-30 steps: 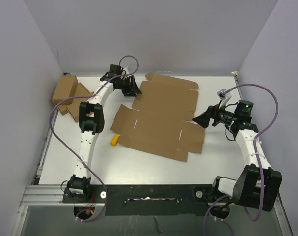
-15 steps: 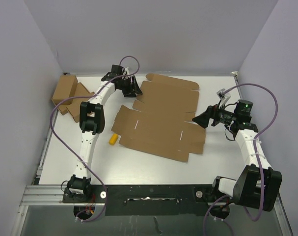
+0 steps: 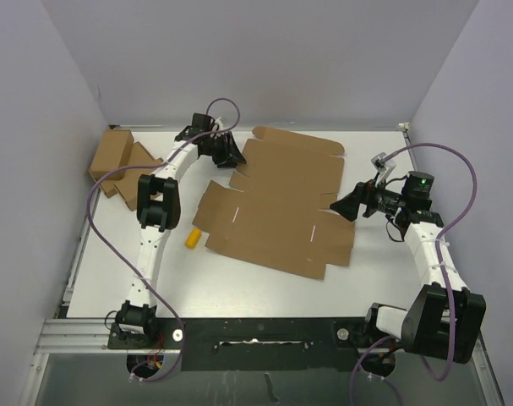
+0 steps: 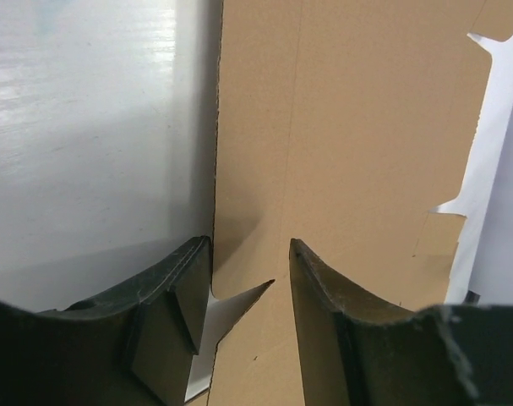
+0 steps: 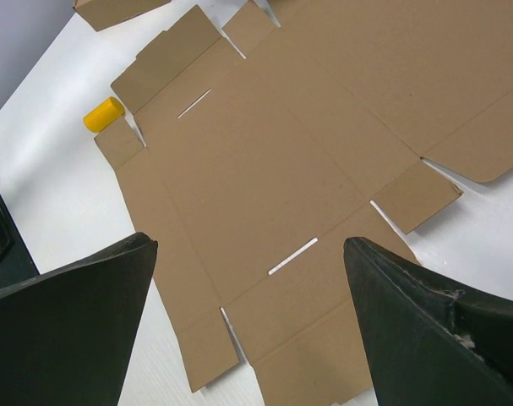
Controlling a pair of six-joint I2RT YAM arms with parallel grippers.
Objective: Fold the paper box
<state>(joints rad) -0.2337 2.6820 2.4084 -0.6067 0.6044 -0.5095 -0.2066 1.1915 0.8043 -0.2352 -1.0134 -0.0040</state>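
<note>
- Starting first fold: left gripper (image 3: 230, 156), jaws narrow, empty, over box (image 3: 277, 216) edge at 11 o'clock.
- Right gripper (image 3: 344, 205) wide, empty, at 3 o'clock.
- Next: pinch flap, lift.

From the left wrist, the paper box (image 4: 341, 152) runs off the frame ahead of the left gripper (image 4: 250, 247) and under it; whether its fingers (image 4: 324, 296) touch the cardboard cannot be told. From the right wrist, the paper box is cut off ahead and to the right of the right gripper (image 5: 249, 245), whose fingers (image 5: 70, 321) are cropped at their bases. From above, the left fingertips are too small to separate.
</note>
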